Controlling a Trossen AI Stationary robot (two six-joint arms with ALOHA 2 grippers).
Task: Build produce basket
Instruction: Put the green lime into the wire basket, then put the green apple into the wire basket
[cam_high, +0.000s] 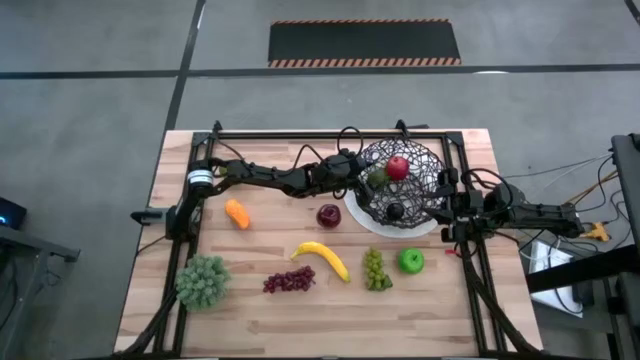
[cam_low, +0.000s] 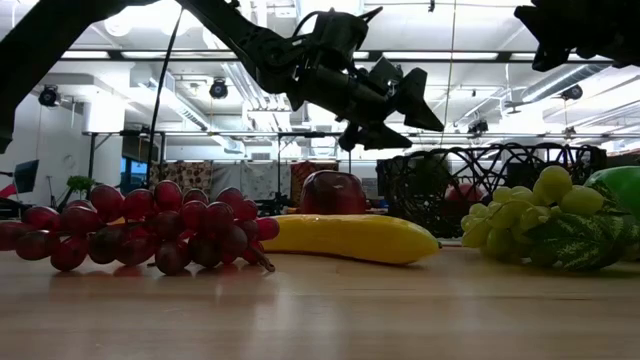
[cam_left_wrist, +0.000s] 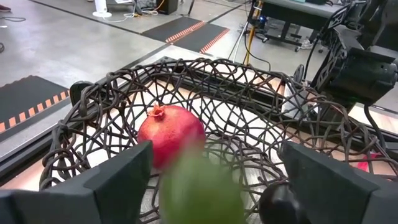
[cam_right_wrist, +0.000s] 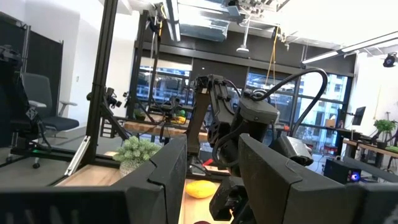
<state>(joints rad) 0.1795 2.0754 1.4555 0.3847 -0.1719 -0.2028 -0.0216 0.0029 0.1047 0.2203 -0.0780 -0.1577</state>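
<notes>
Blurring your left wrist view, a green fruit (cam_left_wrist: 200, 190) sits between the left gripper's (cam_left_wrist: 208, 180) spread jaws above the black wire basket (cam_left_wrist: 112, 106); right jaws: can't tell.

blurred: green fruit (cam_left_wrist: 200, 190) between left pincer fingers | cut off: green apple (cam_low: 617, 190)

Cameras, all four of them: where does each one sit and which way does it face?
High view: overhead, straight down on the table, both arms.
Low view: table height, level past purple grapes, banana; left gripper above.
Left wrist view: over the basket, pomegranate inside; own fingers.
Right wrist view: across the table toward the left arm; own fingers.
Shared: the basket, high, low and left wrist views.
</notes>
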